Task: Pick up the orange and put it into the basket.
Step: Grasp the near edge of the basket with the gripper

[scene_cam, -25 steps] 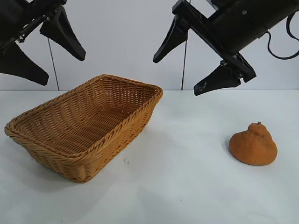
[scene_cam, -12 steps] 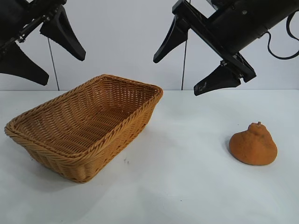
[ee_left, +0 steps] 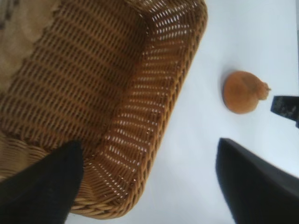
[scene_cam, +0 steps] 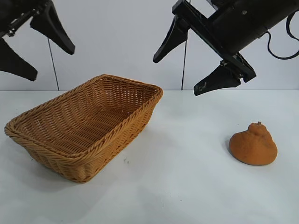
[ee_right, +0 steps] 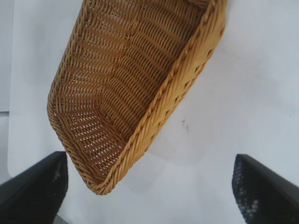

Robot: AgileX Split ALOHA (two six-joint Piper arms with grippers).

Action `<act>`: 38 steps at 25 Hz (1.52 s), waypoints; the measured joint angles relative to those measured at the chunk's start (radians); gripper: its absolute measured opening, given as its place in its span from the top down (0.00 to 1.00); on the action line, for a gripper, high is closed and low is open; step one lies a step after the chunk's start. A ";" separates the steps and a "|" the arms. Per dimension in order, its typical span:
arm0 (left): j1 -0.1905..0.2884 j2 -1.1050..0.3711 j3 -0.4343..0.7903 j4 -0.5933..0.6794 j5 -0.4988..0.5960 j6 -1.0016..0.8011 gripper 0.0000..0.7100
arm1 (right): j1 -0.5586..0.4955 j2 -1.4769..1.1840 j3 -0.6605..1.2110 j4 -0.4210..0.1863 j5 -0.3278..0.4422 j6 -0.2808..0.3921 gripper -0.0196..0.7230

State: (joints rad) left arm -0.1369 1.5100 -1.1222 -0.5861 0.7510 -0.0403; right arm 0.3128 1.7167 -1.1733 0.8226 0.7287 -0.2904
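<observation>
The right hand (scene_cam: 202, 58) is seen high above the desk (scene_cam: 187, 186), fingers spread wide, nothing between them. It hangs up and toward the basket side of the orange (scene_cam: 253, 144), well clear of the fruit. The left hand (scene_cam: 32, 44) is raised at the far left above the basket (scene_cam: 84, 126), spread open too and carrying nothing.

So nothing has been achieved yet: the orange sits on the bare desk, well apart from the basket, untouched. The basket is seen to hold nothing. Reaching, gripping, carrying across and dropping in are all judged to be left.

The orange rests on its broad base, neck and small stem up and tipped slightly to the right in the exterior view; its long axis runs close to upright.
</observation>
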 joint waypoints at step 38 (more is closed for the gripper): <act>-0.126 0.334 0.177 0.290 -0.226 -0.859 0.21 | 0.000 0.000 -0.001 0.000 -0.003 0.000 0.10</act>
State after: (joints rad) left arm -0.2633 1.8438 -0.9455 -0.2964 0.5249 -0.8998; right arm 0.3128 1.7167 -1.1740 0.8226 0.7253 -0.2900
